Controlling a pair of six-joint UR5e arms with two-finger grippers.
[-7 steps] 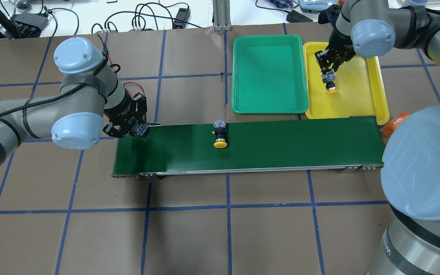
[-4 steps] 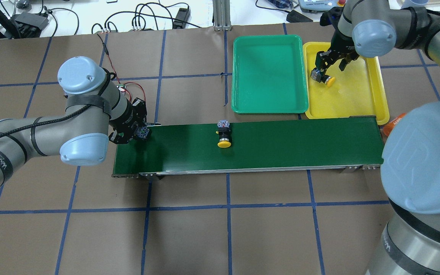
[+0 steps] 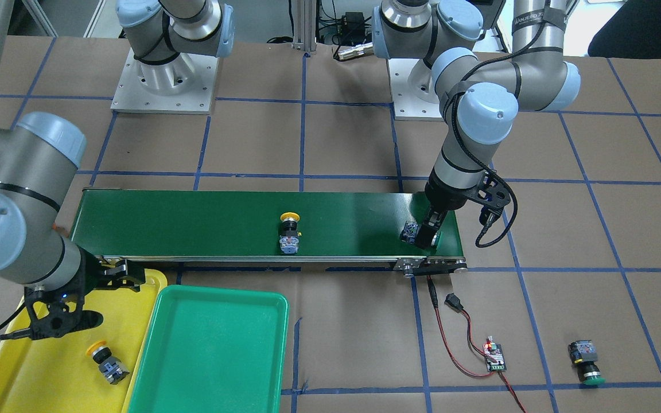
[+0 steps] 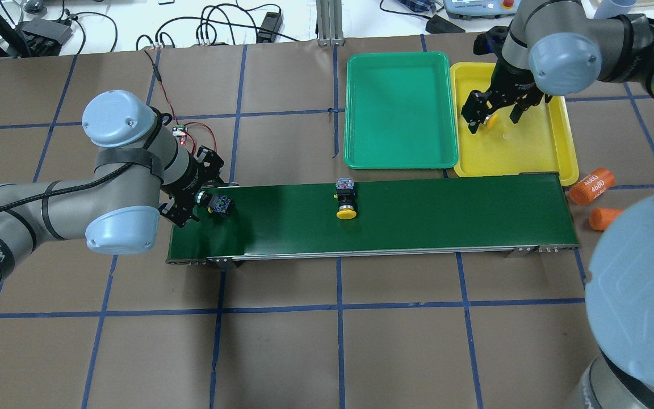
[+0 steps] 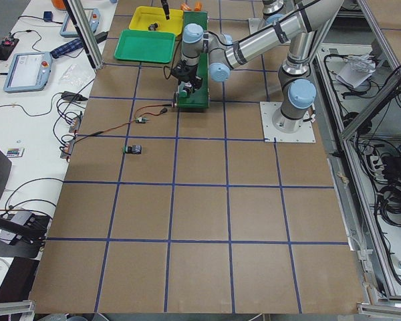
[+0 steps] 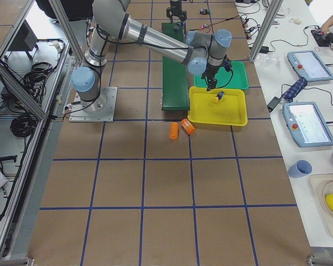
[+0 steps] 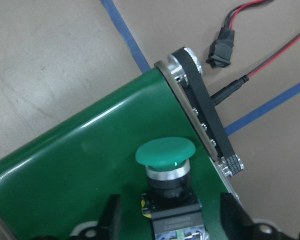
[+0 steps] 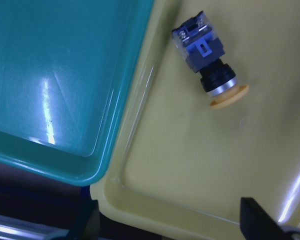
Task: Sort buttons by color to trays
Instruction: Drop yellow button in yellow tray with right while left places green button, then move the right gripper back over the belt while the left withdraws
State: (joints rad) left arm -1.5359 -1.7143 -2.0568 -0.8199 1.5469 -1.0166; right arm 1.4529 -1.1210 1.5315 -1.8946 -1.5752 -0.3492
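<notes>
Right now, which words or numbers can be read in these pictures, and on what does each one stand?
"4680": on the orange cylinder past the end of the belt.
Unclear letters, which can't be made out: on the black band around the left arm.
Labels on the green button and the circuit board: too small or blurred to read.

The right tool (image 4: 493,120) had let go of the yellow button (image 8: 208,54). Its fingers stood spread, and the button lay on its side in the yellow tray (image 4: 537,153), just beyond the conveyor belt (image 4: 446,216). On the belt, the second yellow button (image 4: 346,205) had ridden further toward the tray end. The left tool (image 3: 422,234) was letting go of the green button (image 7: 166,159) at the belt's end.
</notes>
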